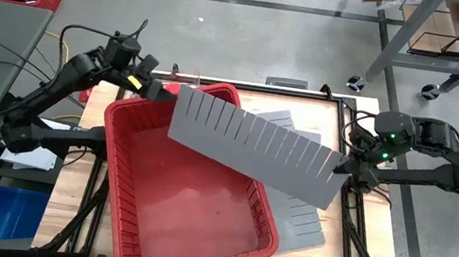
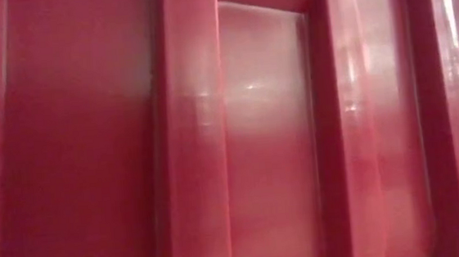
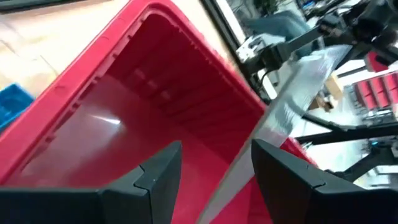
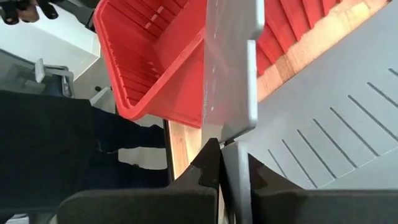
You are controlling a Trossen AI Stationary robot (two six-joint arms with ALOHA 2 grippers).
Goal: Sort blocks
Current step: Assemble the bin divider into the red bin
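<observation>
Two dark jointed arms, black cables, green lights on the right arm, perhaps a yellow label on the left arm.

Grey concrete floor, metal shelving frame beyond table.

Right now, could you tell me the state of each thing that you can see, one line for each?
Large red plastic bin: on the table, open on top, no blocks visible inside.
Grey slotted divider sheet: lifted, held at one end, slanting across the bin's rim.
Other grey slotted sheets: lying flat on the table.
Left gripper: jaws part open around the sheet's end.
Right gripper: shut on the sheet's other end.
</observation>
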